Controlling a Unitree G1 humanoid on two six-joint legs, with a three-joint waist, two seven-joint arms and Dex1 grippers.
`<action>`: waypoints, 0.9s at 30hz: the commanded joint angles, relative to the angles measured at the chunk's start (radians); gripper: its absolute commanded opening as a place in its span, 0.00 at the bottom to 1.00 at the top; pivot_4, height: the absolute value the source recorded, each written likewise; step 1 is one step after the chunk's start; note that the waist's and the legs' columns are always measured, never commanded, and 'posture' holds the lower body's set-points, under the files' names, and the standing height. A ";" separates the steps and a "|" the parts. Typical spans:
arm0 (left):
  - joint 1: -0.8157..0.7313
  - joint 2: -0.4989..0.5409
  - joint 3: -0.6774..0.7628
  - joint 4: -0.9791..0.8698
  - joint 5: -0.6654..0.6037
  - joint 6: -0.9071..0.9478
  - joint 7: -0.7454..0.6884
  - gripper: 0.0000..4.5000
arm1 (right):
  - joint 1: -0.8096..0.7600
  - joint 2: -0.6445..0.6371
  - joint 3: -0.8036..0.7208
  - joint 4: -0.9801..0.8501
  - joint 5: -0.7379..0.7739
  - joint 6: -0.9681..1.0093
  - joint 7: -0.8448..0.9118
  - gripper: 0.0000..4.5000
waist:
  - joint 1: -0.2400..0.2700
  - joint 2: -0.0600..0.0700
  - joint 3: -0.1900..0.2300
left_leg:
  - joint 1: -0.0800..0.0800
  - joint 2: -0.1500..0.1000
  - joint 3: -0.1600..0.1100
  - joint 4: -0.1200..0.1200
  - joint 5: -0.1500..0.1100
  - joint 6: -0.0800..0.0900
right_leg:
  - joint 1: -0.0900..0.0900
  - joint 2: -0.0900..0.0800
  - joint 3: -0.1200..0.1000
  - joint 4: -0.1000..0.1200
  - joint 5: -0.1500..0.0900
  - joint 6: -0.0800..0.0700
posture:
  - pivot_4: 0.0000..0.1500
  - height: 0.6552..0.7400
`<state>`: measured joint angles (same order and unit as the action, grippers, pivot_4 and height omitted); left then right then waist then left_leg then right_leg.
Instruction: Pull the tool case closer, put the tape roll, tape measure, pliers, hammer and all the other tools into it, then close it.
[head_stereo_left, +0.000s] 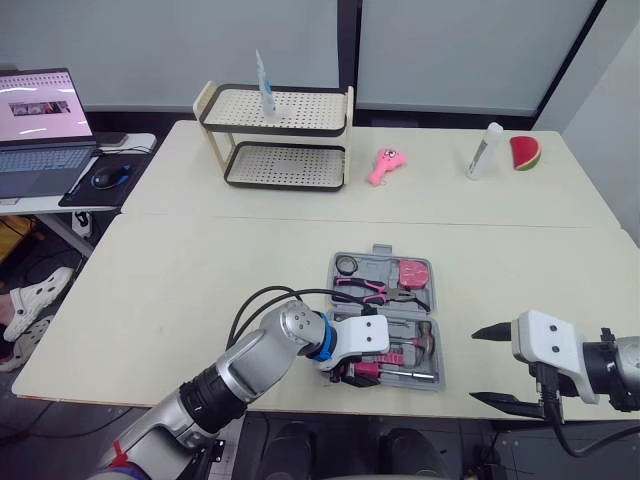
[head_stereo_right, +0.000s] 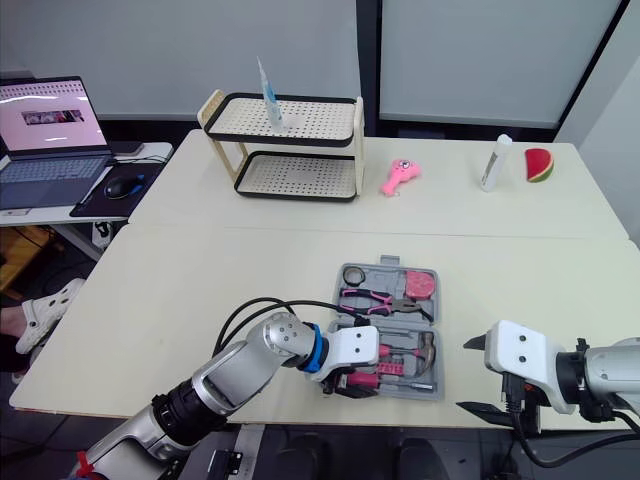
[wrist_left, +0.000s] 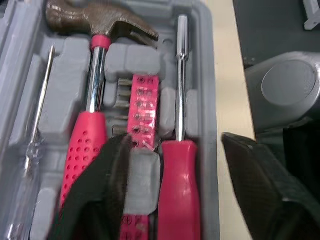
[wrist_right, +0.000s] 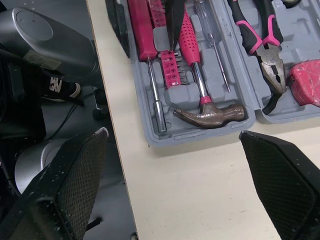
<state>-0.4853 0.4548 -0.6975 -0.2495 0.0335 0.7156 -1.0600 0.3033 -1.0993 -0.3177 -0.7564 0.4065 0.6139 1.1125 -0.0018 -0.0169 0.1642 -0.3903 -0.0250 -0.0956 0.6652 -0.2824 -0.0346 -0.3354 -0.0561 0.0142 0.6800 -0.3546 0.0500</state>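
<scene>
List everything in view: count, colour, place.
tool case: 1, grey, open, front of table
hammer: 1, pink, case's near half
screwdriver: 1, pink, beside hammer
pliers: 1, pink-black, case's far half
tape measure: 1, pink, far half
tape roll: 1, dark, far half
rack: 1, black-cream, far end
toy: 1, pink, beside rack
bottle: 1, white, far right
watermelon slice: 1, red, beside bottle
laptop: 1, grey, far left
left gripper: 1, white-black, open over case
right gripper: 1, white-black, open beside case

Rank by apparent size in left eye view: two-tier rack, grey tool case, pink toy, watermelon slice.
Black-framed two-tier rack and grey plastic tool case: alike, case nearer, unranked.
Then pink toy and red watermelon slice: alike.
</scene>
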 joint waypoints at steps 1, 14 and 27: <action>-0.023 -0.005 0.071 -0.068 -0.050 0.019 0.000 0.94 | -0.005 -0.012 -0.006 -0.008 -0.001 -0.011 0.004 1.00 | 0.000 0.000 0.000 | 0.000 0.000 0.000 0.000 0.000 0.000 | 0.000 0.000 0.000 0.000 0.000 0.000 | 1.00 0.87; -0.012 0.124 0.164 -0.026 -0.182 -0.191 -0.163 0.66 | -0.013 -0.003 0.002 -0.008 0.003 -0.007 -0.010 1.00 | 0.000 0.000 0.000 | 0.001 0.000 0.000 0.000 0.000 0.000 | 0.000 0.000 0.000 0.000 0.000 0.000 | 1.00 0.87; 0.026 0.082 0.045 0.150 -0.019 -0.318 -0.102 0.01 | -0.023 -0.001 0.016 -0.017 0.012 -0.002 -0.023 1.00 | 0.000 0.000 0.000 | 0.000 0.000 0.000 0.000 0.000 0.000 | 0.000 0.000 0.000 0.000 0.000 0.000 | 1.00 0.87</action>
<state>-0.4623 0.5434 -0.6421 -0.1018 -0.0058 0.4185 -1.1684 0.2896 -1.0983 -0.2926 -0.7515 0.4093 0.6179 1.0896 -0.0021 -0.0167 0.1641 -0.3899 -0.0250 -0.0958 0.6653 -0.2824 -0.0346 -0.3353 -0.0562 0.0141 0.6803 -0.3546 0.0500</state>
